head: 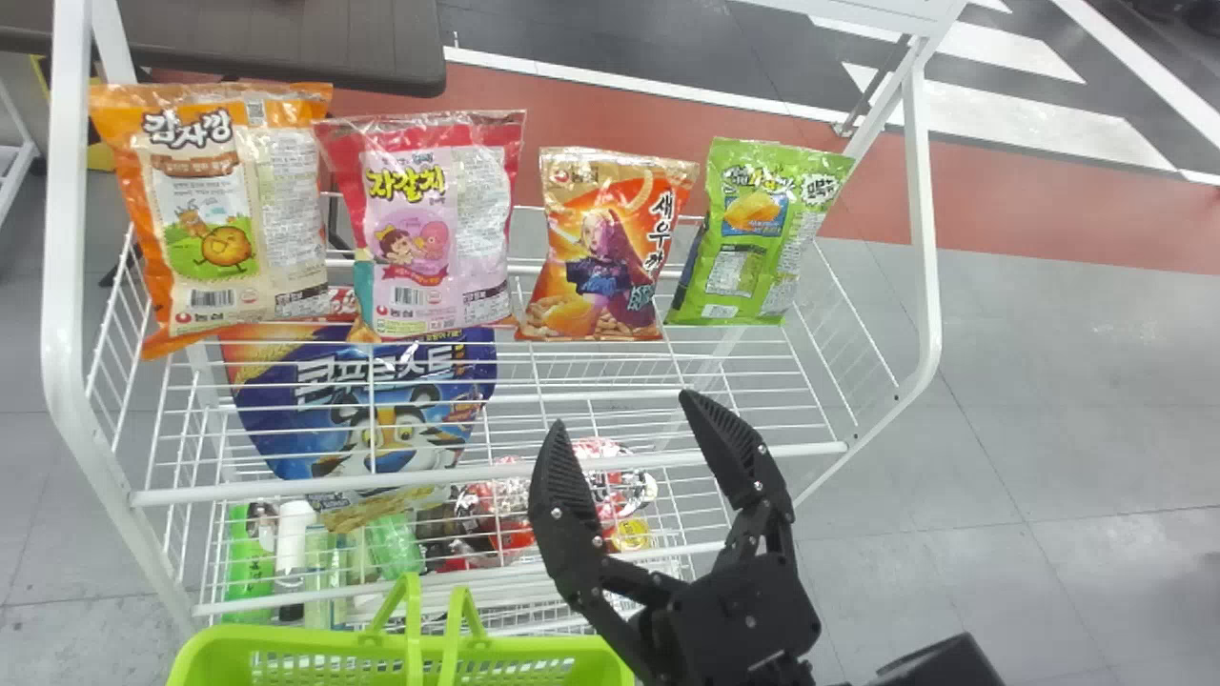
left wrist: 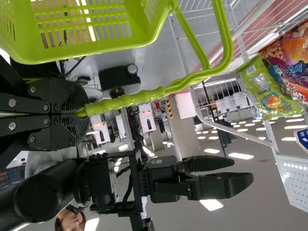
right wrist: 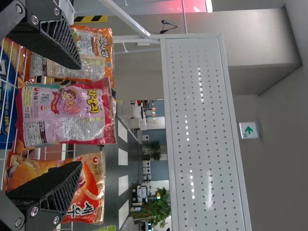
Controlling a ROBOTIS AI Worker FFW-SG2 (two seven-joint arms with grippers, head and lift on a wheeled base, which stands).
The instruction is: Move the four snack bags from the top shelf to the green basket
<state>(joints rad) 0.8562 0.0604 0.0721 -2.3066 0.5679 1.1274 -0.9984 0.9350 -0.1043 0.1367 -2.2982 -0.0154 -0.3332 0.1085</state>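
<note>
Four snack bags stand in a row on the top shelf: an orange-and-cream bag (head: 214,214), a pink bag (head: 434,224), an orange-red bag (head: 607,248) and a green bag (head: 758,233). My right gripper (head: 624,410) is spread open in front of the shelf, below the orange-red bag, holding nothing. In the right wrist view, the pink bag (right wrist: 67,113) lies beyond the gap of the right gripper (right wrist: 77,115). The green basket (head: 534,657) is at the bottom of the head view. My left gripper (left wrist: 79,113) is shut on the handle of the basket (left wrist: 86,29).
A white wire rack (head: 496,469) holds the bags; its front rail runs behind my right fingers. On lower levels are a blue cereal bag (head: 372,410), bottles (head: 250,562) and red packages (head: 505,505). White posts (head: 65,238) flank the shelf.
</note>
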